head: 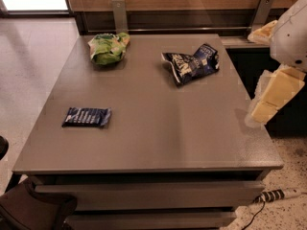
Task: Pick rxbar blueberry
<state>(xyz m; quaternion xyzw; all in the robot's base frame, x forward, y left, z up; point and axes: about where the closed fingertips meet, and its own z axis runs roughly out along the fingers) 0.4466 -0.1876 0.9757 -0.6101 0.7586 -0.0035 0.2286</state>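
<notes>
The rxbar blueberry (pixel 87 117) is a small flat dark navy wrapper with pale lettering. It lies flat on the grey table (pixel 158 128) near the left edge, towards the front. My gripper (pixel 276 92), cream-coloured under a white arm housing (pixel 292 32), hangs beyond the table's right edge, far from the bar and holding nothing that I can see.
A puffy dark blue chip bag (pixel 191 63) lies at the back right of the table, and a green snack bag (pixel 108 48) at the back left. A wooden wall with metal brackets runs behind. A power strip (pixel 278 194) lies on the floor at the front right.
</notes>
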